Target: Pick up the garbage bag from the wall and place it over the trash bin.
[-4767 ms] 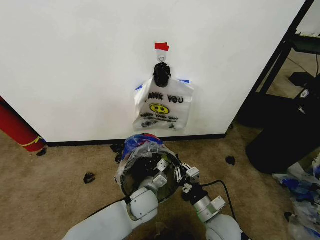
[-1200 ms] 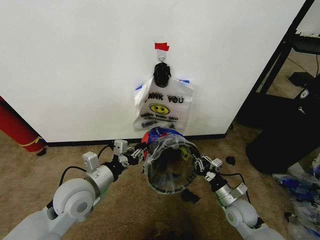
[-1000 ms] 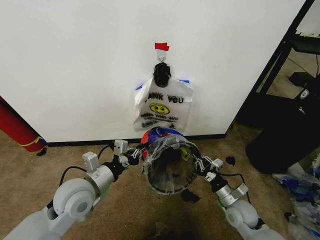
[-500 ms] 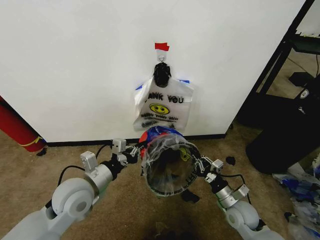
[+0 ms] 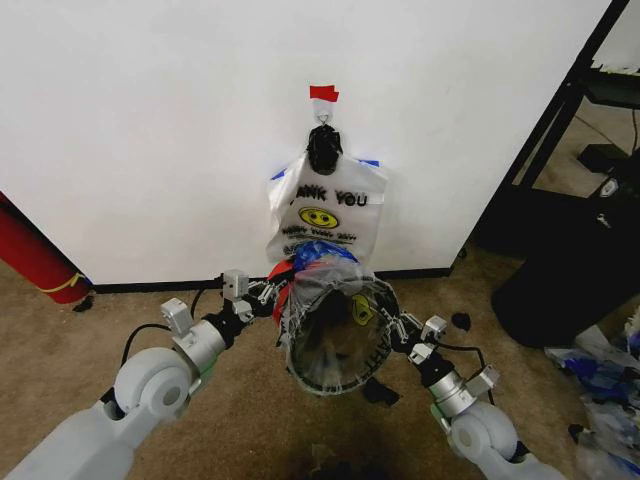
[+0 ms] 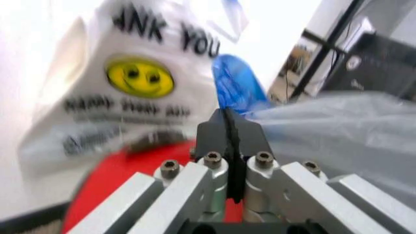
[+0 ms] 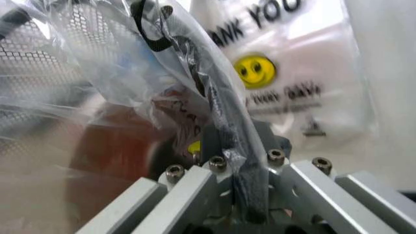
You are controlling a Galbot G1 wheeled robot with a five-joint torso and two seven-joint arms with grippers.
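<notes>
So it's a plain white painted wall [image 5: 150, 120] with a black baseboard, tan carpet floor [image 5: 90, 350] under it, and a translucent white "THANK YOU" bag with the yellow smiley [image 5: 322, 215] hanging off a hook under a bit of red tape [image 5: 323, 93]. Right in front of that, the thin see-through clear plastic garbage bag with blue patches [image 5: 335, 335] is already draped around the small round black trash bin with the red base [image 5: 335, 350], and sits between the two claws. The left claw [image 5: 268, 291] is pinched together on the bag film at the bin's far-left rim; in the left wrist view its black fingertips [image 6: 229, 134] are closed tight, with plastic trailing off to one side and the red and blue stuff just beyond. The right claw [image 5: 400, 328] is on the opposite side, clamped on the bag edge where it wraps the black rim, which the right wrist view shows curving between its fingers [image 7: 237, 161]. My take: the step in hand is seating the bag over the rim, and it looks mostly there. To do it well I'd pull both sides outward and down evenly so the film cuffs over the lip, and go gentle, since that thin plastic looks likely to tear or slip, and the light bin could tip.
</notes>
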